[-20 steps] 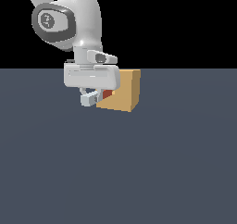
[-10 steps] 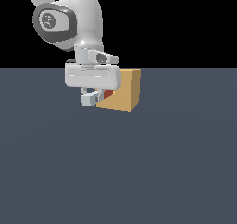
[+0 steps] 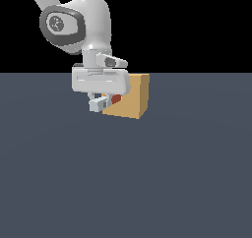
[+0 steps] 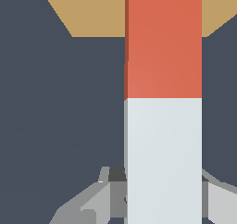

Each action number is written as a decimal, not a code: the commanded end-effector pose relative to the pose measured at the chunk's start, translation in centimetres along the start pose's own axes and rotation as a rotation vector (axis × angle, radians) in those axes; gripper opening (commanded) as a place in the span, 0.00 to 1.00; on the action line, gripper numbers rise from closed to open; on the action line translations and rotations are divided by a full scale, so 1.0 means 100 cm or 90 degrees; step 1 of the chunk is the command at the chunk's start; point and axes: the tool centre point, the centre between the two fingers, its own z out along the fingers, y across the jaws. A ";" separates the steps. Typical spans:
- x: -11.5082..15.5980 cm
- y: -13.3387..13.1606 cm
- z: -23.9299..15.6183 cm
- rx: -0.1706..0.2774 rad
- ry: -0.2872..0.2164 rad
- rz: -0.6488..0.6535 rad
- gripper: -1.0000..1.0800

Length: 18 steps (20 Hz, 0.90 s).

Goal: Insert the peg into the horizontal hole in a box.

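The tan box (image 3: 134,99) stands on the dark floor, and its side shows in the wrist view (image 4: 88,10). My gripper (image 3: 101,100) hangs just to the exterior view's left of the box and is shut on the peg (image 3: 106,102). The pale grey-white end of the peg (image 4: 164,158) sits between my fingers (image 4: 76,209). Its orange-red end (image 4: 164,42) points at the box and reaches over the box's edge in the wrist view. The hole is hidden behind my gripper and the peg.
The dark grey-blue floor (image 3: 126,183) spreads all around the box. The arm's white body (image 3: 81,25) rises above the gripper to the exterior view's upper left.
The gripper with the peg has stayed almost still beside the box; at most it has edged slightly toward the box.
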 end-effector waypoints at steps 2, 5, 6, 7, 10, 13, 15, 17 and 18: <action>0.019 -0.001 -0.001 -0.001 0.001 -0.001 0.00; 0.040 -0.001 -0.001 -0.001 0.001 -0.001 0.00; 0.048 -0.001 -0.001 -0.001 0.001 -0.001 0.00; 0.055 -0.001 -0.001 -0.001 0.001 -0.001 0.00; 0.072 -0.001 -0.002 -0.002 0.002 -0.001 0.00; 0.083 0.000 -0.002 -0.002 0.002 -0.001 0.00; 0.088 0.000 -0.002 -0.002 0.002 -0.001 0.00; 0.090 0.000 -0.002 -0.002 0.002 -0.001 0.00; 0.090 0.001 -0.002 -0.002 0.002 -0.001 0.00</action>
